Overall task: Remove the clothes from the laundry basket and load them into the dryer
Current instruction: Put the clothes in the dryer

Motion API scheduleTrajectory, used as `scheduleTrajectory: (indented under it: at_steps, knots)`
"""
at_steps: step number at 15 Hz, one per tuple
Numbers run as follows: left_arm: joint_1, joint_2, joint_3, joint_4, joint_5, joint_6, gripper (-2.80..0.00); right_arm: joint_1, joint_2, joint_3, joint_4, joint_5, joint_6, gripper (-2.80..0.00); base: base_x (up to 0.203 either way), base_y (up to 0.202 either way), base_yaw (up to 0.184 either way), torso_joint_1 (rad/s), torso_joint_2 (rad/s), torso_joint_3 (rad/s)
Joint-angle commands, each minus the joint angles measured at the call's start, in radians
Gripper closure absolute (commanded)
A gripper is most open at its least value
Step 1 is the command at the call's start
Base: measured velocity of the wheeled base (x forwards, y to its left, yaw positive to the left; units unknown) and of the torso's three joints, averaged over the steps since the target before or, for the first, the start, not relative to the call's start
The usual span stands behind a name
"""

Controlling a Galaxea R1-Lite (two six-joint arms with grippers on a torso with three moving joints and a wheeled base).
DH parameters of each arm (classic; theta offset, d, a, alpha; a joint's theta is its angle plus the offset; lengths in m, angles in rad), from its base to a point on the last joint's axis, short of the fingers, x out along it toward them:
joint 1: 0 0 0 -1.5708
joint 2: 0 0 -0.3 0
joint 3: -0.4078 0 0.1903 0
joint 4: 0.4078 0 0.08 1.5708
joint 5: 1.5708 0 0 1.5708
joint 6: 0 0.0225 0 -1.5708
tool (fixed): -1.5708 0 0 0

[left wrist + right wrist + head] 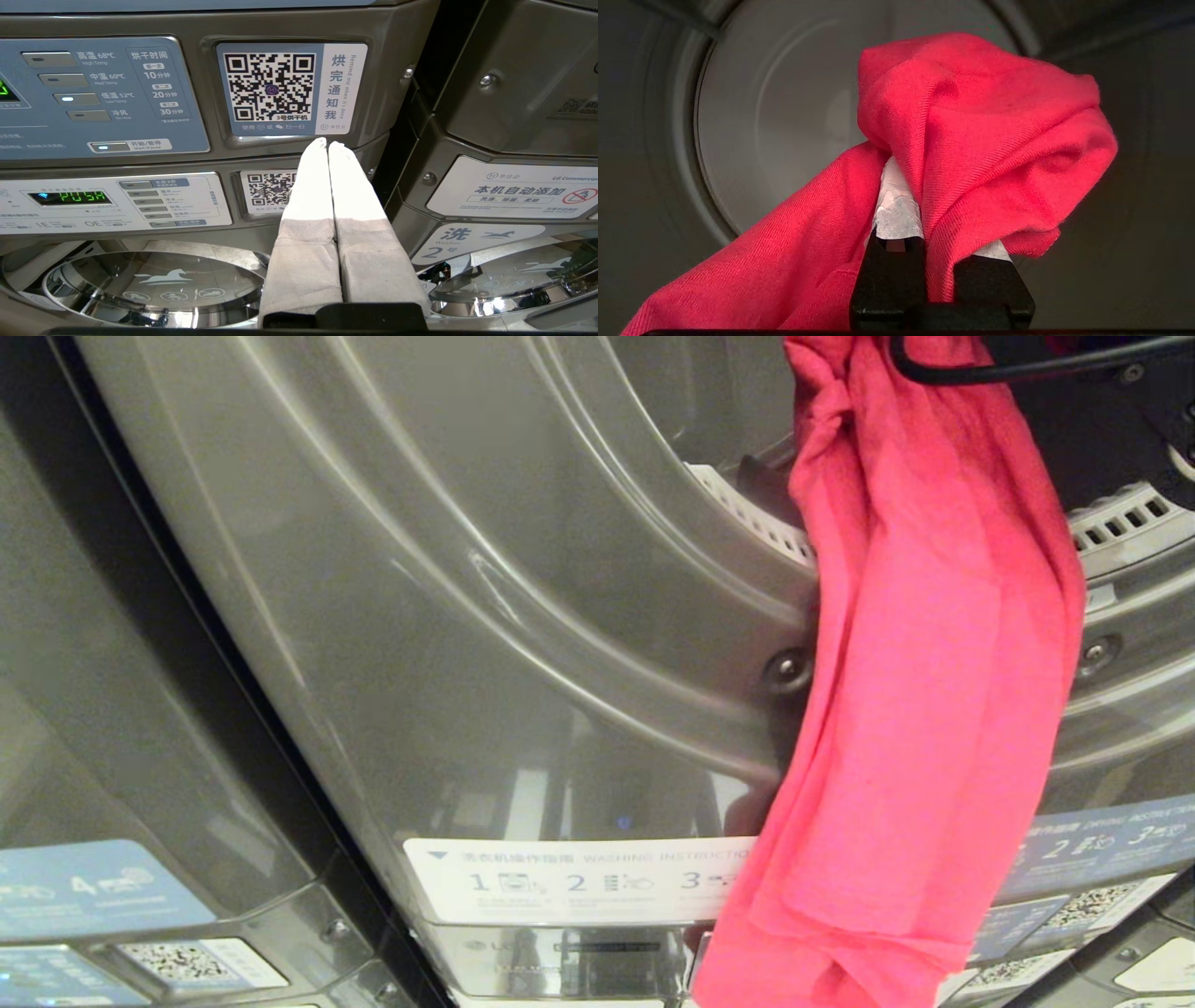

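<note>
Dryer [448, 616]: dark grey machine filling the head view; its wide round door opening shows as a curved grey rim, with a white perforated strip at the inner edge. In the right wrist view the pale drum interior [784, 121] lies directly ahead of the right gripper.
Neighbouring machine [140, 784]: dark grey, on the left of the head view, bearing a blue label and a QR sticker.
Control panels [103, 93]: two stacked panels in the left wrist view, the upper with temperature and time buttons, the lower with a green lit display.
Round glass doors [154, 284]: two chrome-rimmed doors side by side below the panels in the left wrist view.
Red garment [915, 709]: hangs in a long fold from the top right of the head view, across the lower rim of the dryer opening and over the instruction label. Its upper part is bunched over the right gripper.
Instruction label [579, 882]: white strip with numbered steps on the dryer front, partly covered by the garment.
Right gripper [920, 205]: at the dryer opening, pointing into the drum; white-padded fingers [896, 210] clamped on a fold of the red garment.
Left gripper [327, 142]: facing the control panels, well apart from the garment; its two white-covered fingers pressed together, holding nothing.
</note>
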Motion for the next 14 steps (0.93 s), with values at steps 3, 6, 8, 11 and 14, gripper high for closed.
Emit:
scheduleTrajectory:
  at_steps: [3,6,8,11,14]
  knots:
    - [0.001,0.000,0.000,0.001,0.000,0.000,0.00,-0.022,-0.017,0.000,0.109,0.001,0.045,0.00,0.000,0.000,0.000,0.000,0.00,0.000]
    - [0.000,0.000,0.000,0.001,0.000,0.000,0.00,-0.046,-0.050,-0.003,0.433,0.023,0.173,0.00,0.000,0.000,0.000,0.000,0.00,0.000]
    - [0.001,0.000,0.000,0.001,0.000,0.000,0.00,-0.057,-0.070,-0.005,0.571,0.101,0.357,0.00,0.000,0.000,0.000,0.000,0.00,0.000]
    - [0.000,0.000,0.000,0.001,0.000,0.000,0.00,-0.059,-0.081,-0.004,0.551,0.109,0.353,-2.80,0.000,0.000,0.000,0.000,0.00,0.000]
    - [0.000,0.000,0.000,0.001,0.000,0.000,0.00,-0.060,-0.098,-0.001,0.621,0.113,0.352,-2.80,0.000,0.000,0.000,0.000,0.00,0.000]
